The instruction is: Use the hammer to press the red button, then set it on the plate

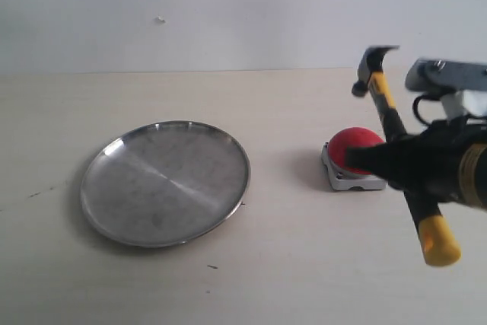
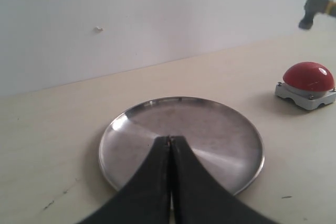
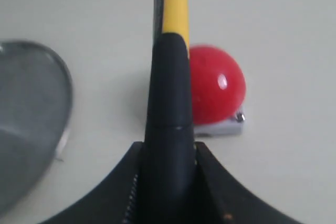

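Note:
The hammer point(image 1: 392, 123) is held up off the table at the right, its dark head point(image 1: 372, 64) raised above and behind the red button point(image 1: 356, 149). My right gripper point(image 1: 396, 164) is shut on its black handle point(image 3: 168, 108); the yellow end point(image 1: 440, 241) sticks out toward the camera. In the right wrist view the red button point(image 3: 216, 85) lies just beyond the handle on its grey base point(image 3: 223, 127). The silver plate point(image 1: 166, 182) lies empty at centre left. My left gripper point(image 2: 170, 141) is shut with nothing in it, held up off the table and pointing toward the plate.
The pale wooden table point(image 1: 281, 264) meets a white wall point(image 1: 228, 5) at the back. A few small dark specks point(image 1: 211, 267) lie in front of the plate. From the left wrist view the button point(image 2: 308, 76) and hammer head point(image 2: 317, 3) show at the far right.

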